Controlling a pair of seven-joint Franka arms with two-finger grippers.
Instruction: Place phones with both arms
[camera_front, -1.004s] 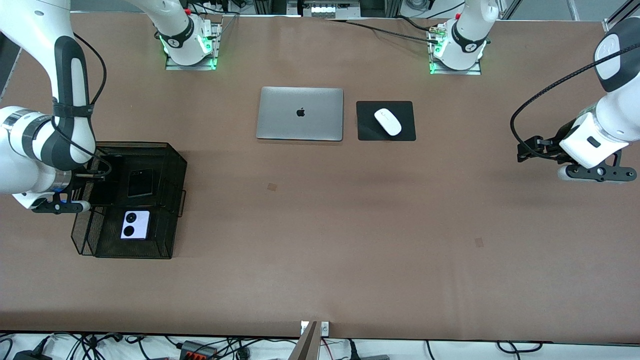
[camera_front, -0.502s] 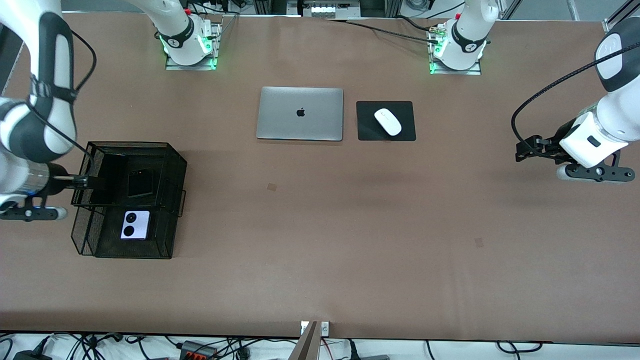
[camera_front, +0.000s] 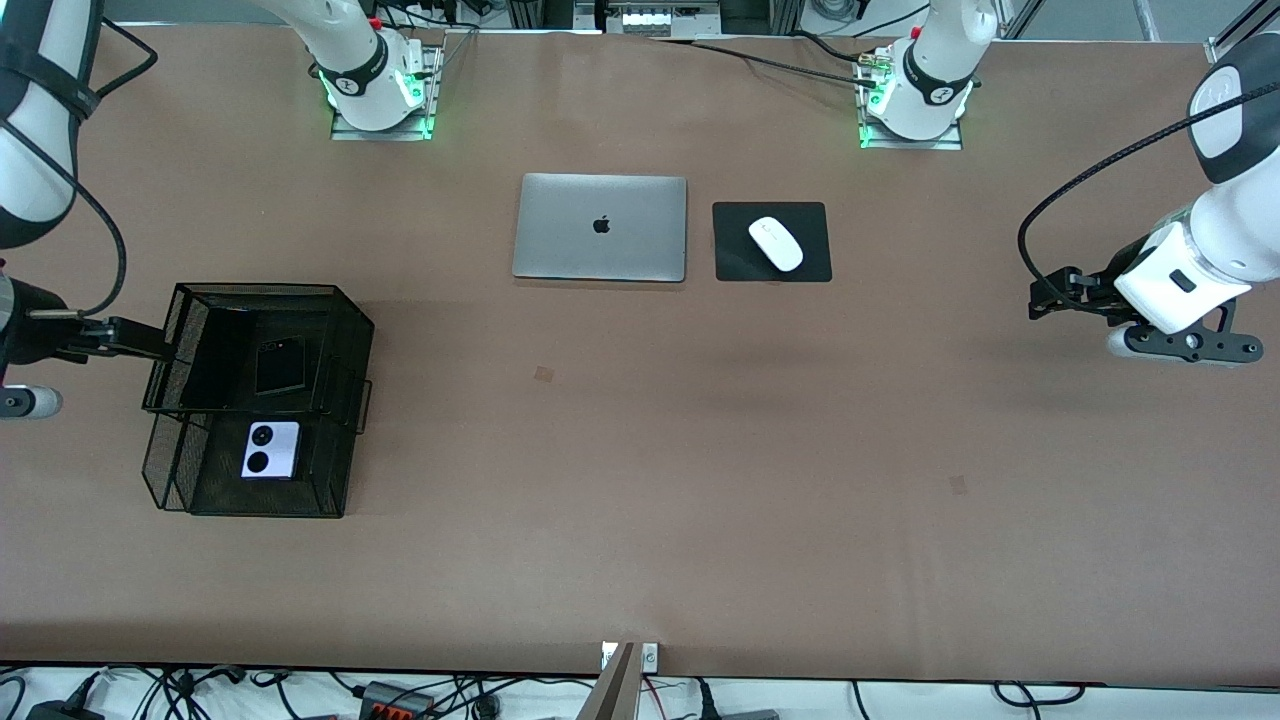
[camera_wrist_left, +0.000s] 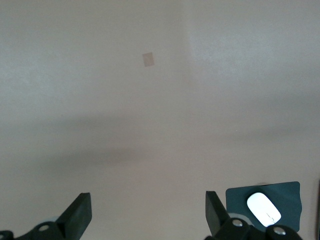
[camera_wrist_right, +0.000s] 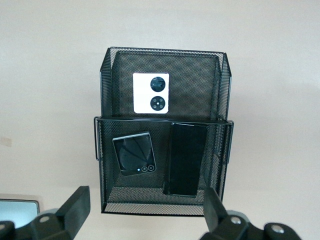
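Observation:
Three phones lie in a black two-tier mesh basket (camera_front: 165, 470) (camera_wrist_right: 165, 50) at the right arm's end of the table. The lilac phone (camera_front: 270, 450) (camera_wrist_right: 151, 93) with two black circles rests in the lower tier, nearer the front camera. On the upper tier sit the small squarish black phone (camera_front: 280, 365) (camera_wrist_right: 134, 153) and, beside it, the long black slab (camera_front: 213, 360) (camera_wrist_right: 186, 159). My right gripper (camera_front: 145, 343) (camera_wrist_right: 146, 207) hangs open and empty at the basket's outer edge. My left gripper (camera_front: 1042, 300) (camera_wrist_left: 147, 212) is open and empty over bare table at the left arm's end.
A closed silver laptop (camera_front: 600, 227) lies mid-table near the arm bases. Beside it a white mouse (camera_front: 776, 243) (camera_wrist_left: 263, 208) sits on a black mouse pad (camera_front: 810, 262) (camera_wrist_left: 291, 194). Brown table stretches between the basket and the left gripper.
The right arm has drawn back off the basket toward its own end of the table, uncovering the long slab. The left gripper has barely shifted.

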